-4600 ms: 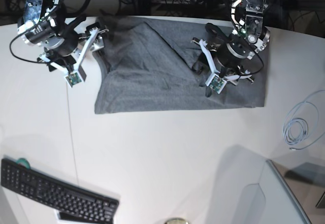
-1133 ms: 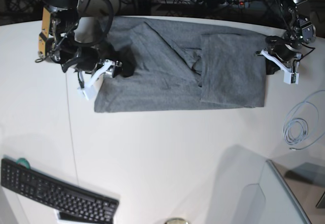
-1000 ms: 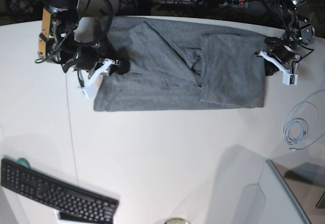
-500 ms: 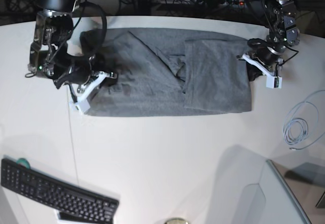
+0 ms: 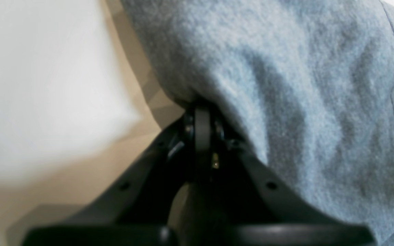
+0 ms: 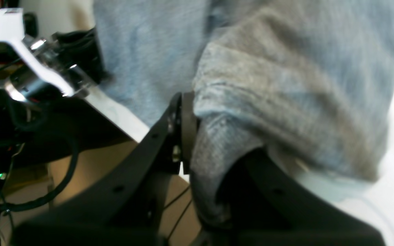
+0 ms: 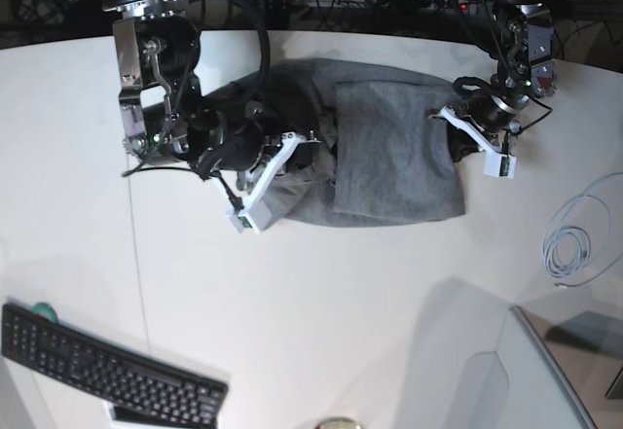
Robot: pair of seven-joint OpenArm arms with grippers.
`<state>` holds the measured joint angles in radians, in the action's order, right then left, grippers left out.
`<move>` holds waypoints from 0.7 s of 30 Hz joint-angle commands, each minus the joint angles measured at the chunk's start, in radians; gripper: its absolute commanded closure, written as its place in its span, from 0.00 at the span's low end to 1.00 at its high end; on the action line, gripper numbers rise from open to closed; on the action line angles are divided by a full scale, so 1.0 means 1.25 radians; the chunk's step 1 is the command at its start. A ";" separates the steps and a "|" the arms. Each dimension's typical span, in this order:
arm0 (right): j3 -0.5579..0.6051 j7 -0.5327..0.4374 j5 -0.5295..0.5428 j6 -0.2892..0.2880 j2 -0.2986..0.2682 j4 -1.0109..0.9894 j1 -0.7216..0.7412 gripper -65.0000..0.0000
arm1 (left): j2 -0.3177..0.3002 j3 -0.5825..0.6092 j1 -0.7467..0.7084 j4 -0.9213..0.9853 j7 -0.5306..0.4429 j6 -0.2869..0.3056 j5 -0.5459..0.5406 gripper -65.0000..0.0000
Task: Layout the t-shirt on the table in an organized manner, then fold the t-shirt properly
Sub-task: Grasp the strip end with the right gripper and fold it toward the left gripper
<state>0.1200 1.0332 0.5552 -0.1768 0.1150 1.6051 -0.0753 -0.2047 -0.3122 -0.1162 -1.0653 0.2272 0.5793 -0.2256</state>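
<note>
The grey t-shirt (image 7: pixel 394 152) lies bunched on the white table (image 7: pixel 321 303), its left part pulled over toward the middle. My right gripper (image 7: pixel 300 152), on the left of the base view, is shut on the shirt's left edge. In the right wrist view its fingers (image 6: pixel 185 126) pinch a thick fold of the t-shirt (image 6: pixel 286 85). My left gripper (image 7: pixel 451 137) is shut on the shirt's right edge. The left wrist view shows the dark fingers (image 5: pixel 202 116) closed under the t-shirt (image 5: pixel 303 85) just above the table (image 5: pixel 29 85).
A black keyboard (image 7: pixel 107 366) lies at the front left. A coiled light cable (image 7: pixel 569 244) rests at the right edge. A grey box-like shape (image 7: pixel 506 371) stands at the front right. Dark cables run behind the table's far edge.
The right gripper shut on the shirt's left edge and carried it toward the middle. The left gripper moved toward the middle, still holding the right edge. The shirt is narrower and bunched.
</note>
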 commanded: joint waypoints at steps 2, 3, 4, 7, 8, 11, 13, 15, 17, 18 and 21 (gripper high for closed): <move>0.040 -0.027 0.018 0.025 0.004 0.040 0.018 0.99 | -0.004 0.002 -0.003 -0.003 0.034 0.001 0.019 1.00; 0.061 -0.031 0.019 0.043 0.004 0.050 0.023 0.99 | -0.004 0.002 -0.003 -0.003 0.035 0.001 0.019 1.00; 0.079 -0.032 0.019 0.062 0.004 0.055 0.029 0.99 | -0.005 0.002 -0.003 -0.003 0.035 0.001 0.019 1.00; 0.135 -0.039 0.038 0.118 0.006 0.051 0.049 0.99 | -0.005 0.004 -0.006 -0.003 0.035 0.001 0.019 1.00; 0.148 -0.051 0.055 0.133 0.006 0.048 0.057 0.99 | -0.004 0.004 -0.006 -0.003 0.035 0.001 0.019 1.00; 0.181 -0.088 0.105 0.187 0.006 0.018 0.083 0.99 | -0.004 0.004 -0.006 -0.004 0.035 0.001 0.019 1.00; 0.203 -0.105 0.127 0.213 0.004 -0.023 0.104 0.99 | -0.004 0.004 -0.007 -0.004 0.035 0.001 0.019 1.00; 0.229 -0.131 0.143 0.223 0.003 -0.062 0.120 0.99 | -0.005 0.004 -0.007 -0.004 0.035 0.001 0.019 1.00; 0.253 -0.161 0.148 0.224 0.003 -0.096 0.132 0.99 | -0.005 0.004 -0.007 -0.004 0.035 0.001 0.019 1.00; 0.263 -0.177 0.148 0.224 0.003 -0.110 0.137 0.99 | -0.006 0.004 -0.007 -0.004 0.035 0.001 0.019 1.00; 0.278 -0.200 0.148 0.224 0.003 -0.142 0.153 0.99 | -0.006 0.004 -0.007 -0.004 0.035 0.001 0.019 1.00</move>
<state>0.4686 0.7998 0.7238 0.1093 0.1085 1.4109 0.0933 -0.2050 -0.3107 -0.1200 -1.0668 0.2268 0.5797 -0.2279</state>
